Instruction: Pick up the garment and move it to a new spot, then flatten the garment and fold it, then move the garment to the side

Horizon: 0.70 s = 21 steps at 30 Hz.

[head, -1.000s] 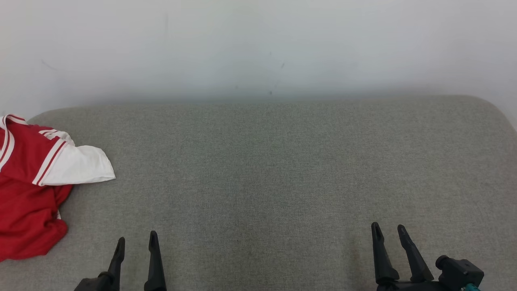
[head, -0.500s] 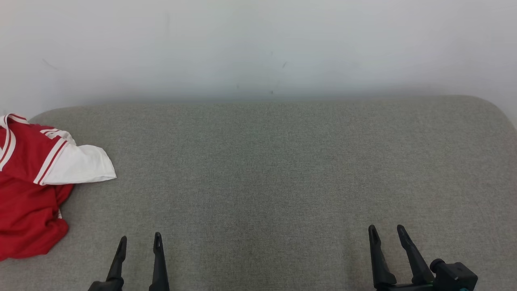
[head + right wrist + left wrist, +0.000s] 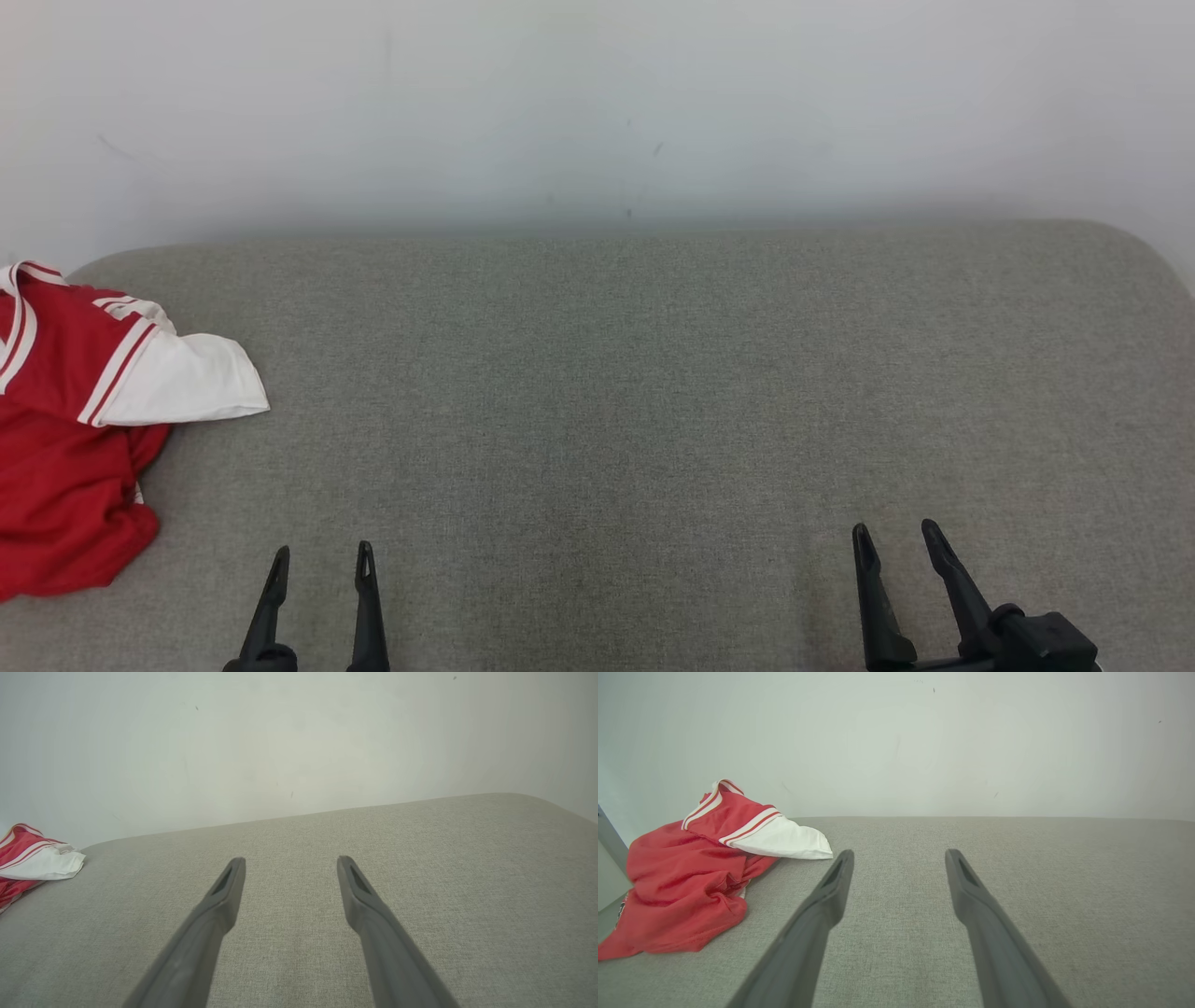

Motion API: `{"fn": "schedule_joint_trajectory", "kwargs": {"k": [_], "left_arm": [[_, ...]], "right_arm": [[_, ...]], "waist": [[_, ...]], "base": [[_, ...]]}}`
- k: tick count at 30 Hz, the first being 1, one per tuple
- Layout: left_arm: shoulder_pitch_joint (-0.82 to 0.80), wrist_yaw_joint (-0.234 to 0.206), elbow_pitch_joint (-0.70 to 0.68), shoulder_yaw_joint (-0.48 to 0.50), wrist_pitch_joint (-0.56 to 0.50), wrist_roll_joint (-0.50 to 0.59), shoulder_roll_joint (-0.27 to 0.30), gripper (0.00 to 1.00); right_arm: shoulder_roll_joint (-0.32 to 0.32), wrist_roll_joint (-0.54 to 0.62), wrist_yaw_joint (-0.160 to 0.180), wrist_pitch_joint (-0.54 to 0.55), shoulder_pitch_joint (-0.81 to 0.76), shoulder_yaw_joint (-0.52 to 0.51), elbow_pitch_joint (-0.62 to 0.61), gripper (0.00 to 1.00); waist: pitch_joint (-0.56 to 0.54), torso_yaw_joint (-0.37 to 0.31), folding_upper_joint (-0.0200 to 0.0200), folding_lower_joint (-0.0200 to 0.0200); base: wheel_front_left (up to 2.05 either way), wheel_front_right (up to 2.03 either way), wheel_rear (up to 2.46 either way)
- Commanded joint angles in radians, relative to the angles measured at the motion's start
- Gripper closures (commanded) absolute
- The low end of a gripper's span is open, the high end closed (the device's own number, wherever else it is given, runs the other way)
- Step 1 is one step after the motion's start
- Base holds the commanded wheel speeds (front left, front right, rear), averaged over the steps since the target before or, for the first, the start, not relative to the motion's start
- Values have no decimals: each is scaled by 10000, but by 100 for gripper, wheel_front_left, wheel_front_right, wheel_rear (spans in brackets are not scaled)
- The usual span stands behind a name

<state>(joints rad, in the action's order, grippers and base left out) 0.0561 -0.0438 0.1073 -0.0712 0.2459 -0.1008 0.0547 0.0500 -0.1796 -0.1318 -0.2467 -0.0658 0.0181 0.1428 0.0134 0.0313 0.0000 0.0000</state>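
Note:
A red garment (image 3: pixel 56 467) with white stripes and a white sleeve (image 3: pixel 187 387) lies crumpled at the far left of the grey cushion (image 3: pixel 607 392). The left wrist view shows the same garment (image 3: pixel 686 882) in a heap to the left of my fingers. At the left edge of the right wrist view the garment (image 3: pixel 32 861) shows small. My left gripper (image 3: pixel 320 558) stands open near the front edge, right of the garment and apart from it. My right gripper (image 3: pixel 894 537) is open at the lower right, far from the cloth. Both hold nothing.
A pale wall (image 3: pixel 597 112) rises right behind the cushion's far edge. The cushion's right corner (image 3: pixel 1139 252) curves away. A pale panel (image 3: pixel 607 868) stands at the left edge of the left wrist view, beside the garment.
Both grippers have stayed nearly in place. The garment has stayed where it lies.

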Motion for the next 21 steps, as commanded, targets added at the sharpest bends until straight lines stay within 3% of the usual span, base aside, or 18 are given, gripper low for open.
{"fn": "schedule_joint_trajectory", "kwargs": {"k": [1, 8, 21], "left_arm": [[79, -21, -81, 4, 95, 269, -13, 0], [187, -78, -134, 118, 207, 642, -36, 0], [225, 22, -53, 269, 202, 242, -50, 0]], "right_arm": [[5, 210, 19, -82, -121, -5, -47, 0], [3, 420, 21, -199, -192, -108, -45, 0], [3, 110, 21, -183, -184, -216, 30, 0]], "waist": [[2, 8, 0, 0], [24, 28, 0, 0], [19, 41, 0, 0]], "base": [[0, 0, 0], [0, 0, 0], [0, 0, 0]]}}
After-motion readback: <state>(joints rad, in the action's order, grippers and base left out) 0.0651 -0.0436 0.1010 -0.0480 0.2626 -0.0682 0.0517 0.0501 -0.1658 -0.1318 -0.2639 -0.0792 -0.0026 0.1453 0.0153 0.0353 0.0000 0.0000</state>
